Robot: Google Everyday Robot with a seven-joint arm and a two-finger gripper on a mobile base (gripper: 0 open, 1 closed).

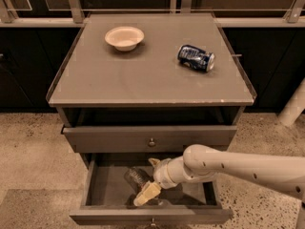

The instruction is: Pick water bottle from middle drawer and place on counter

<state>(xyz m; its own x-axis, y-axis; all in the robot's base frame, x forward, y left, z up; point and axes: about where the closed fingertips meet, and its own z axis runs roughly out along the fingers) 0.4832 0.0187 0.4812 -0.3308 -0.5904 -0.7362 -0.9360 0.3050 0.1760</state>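
The middle drawer (107, 194) is pulled open below the counter (157, 85). The water bottle (135, 177), clear and crinkled, lies on the drawer floor near its middle. My gripper (149, 179) reaches down into the drawer from the right on a white arm. Its fingers are spread: one tan finger (146, 194) sits in front of the bottle and the other fingertip (153, 162) behind it. The bottle's right end is partly hidden by the gripper. I cannot tell whether the fingers touch the bottle.
A dented dark blue soda can (196, 57) lies on the counter's right side and a pale bowl (124, 37) stands at its back left. The upper drawer (151, 141) is nearly shut, just above the arm. A white post (293, 106) stands at the right.
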